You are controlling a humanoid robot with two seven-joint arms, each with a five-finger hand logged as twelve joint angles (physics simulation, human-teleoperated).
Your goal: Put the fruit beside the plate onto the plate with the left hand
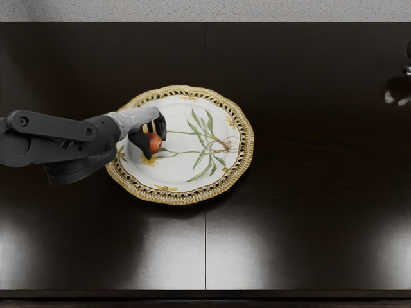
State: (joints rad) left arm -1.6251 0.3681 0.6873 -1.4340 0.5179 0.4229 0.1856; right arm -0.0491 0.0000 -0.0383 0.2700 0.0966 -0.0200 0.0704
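Observation:
A round white plate (212, 115) with a gold lattice rim and a painted plant lies in the middle of the dark table. My left arm comes in from the left edge, and its hand (151, 136) is over the plate's left part. The dark fingers are curled around a small orange-red fruit (155, 142), which shows between them. Whether the fruit touches the plate I cannot tell. At the right edge, high up, a small piece of the right hand (398, 90) shows.
The dark glossy table (308, 212) spreads around the plate, with a seam running down its middle. A light wall strip runs along the far edge.

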